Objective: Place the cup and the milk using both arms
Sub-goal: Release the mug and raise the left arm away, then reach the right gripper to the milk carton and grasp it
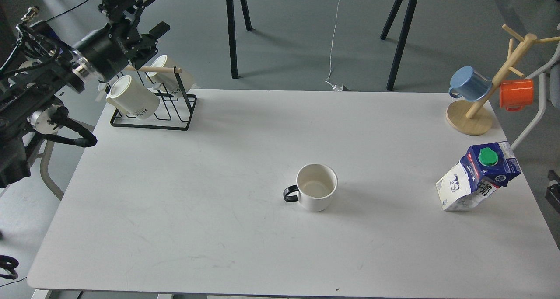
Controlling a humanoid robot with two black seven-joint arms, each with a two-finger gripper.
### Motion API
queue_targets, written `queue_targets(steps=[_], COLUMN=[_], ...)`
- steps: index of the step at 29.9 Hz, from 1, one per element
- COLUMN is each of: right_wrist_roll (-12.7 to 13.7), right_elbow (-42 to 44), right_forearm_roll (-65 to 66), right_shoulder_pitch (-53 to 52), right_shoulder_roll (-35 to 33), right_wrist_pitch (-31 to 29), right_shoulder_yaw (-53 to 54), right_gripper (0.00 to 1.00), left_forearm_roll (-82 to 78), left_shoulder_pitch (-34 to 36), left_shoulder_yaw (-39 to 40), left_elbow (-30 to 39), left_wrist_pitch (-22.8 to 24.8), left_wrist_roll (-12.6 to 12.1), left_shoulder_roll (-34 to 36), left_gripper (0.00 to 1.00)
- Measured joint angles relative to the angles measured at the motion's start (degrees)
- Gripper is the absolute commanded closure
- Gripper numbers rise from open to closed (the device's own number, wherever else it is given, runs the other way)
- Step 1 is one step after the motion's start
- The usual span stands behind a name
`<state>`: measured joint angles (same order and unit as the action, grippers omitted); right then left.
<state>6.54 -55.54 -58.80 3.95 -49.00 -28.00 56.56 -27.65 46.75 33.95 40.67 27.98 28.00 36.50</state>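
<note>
The cup (316,187) stands upright on the white table (197,211) near its middle, mouth up, black handle (290,194) pointing left; its smiley face does not show. The milk (477,176) is a blue-topped carton with a green cap, standing upright near the table's right edge. My left gripper (152,11) is raised high at the far left above the mug rack, well away from the cup, fingers apart and empty. Of my right arm only a dark bit (554,189) shows at the right edge, just right of the milk.
A black wire rack (151,115) with two cream lettered mugs stands at the table's back left, under my left gripper. A wooden mug tree (470,115) with a blue mug (468,82) and an orange mug (516,93) stands at the back right.
</note>
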Motion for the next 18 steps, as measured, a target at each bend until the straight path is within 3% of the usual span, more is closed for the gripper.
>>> queue_targets(steps=[5,11,18], right_wrist_roll=[0.04,0.09,0.06], right_elbow=[-1.7,-1.53,-1.76], right_forearm_roll=[1.35,6.44,11.3], right_shoulder_pitch=[4.64,4.39,3.83], right_shoulder_roll=[1.96,9.04,12.77], right_wrist_pitch=[0.0,0.0,0.0], right_shoulder_yaw=[-1.03,-3.84,-4.1], right_gripper=[0.04,0.04,0.04], left_forearm_roll=[3.03,2.91,2.75], left_shoulder_pitch=[-1.6,-2.47,-2.68], left_shoulder_yaw=[-0.23,-0.46,-0.53], left_elbow=[-2.47,-2.79,-2.86], left_wrist_pitch=[0.01,0.03,0.03], left_wrist_roll=[0.0,0.0,0.0], left_shoulder_roll=[1.03,1.05,1.05], left_gripper=[0.14,0.14,0.13])
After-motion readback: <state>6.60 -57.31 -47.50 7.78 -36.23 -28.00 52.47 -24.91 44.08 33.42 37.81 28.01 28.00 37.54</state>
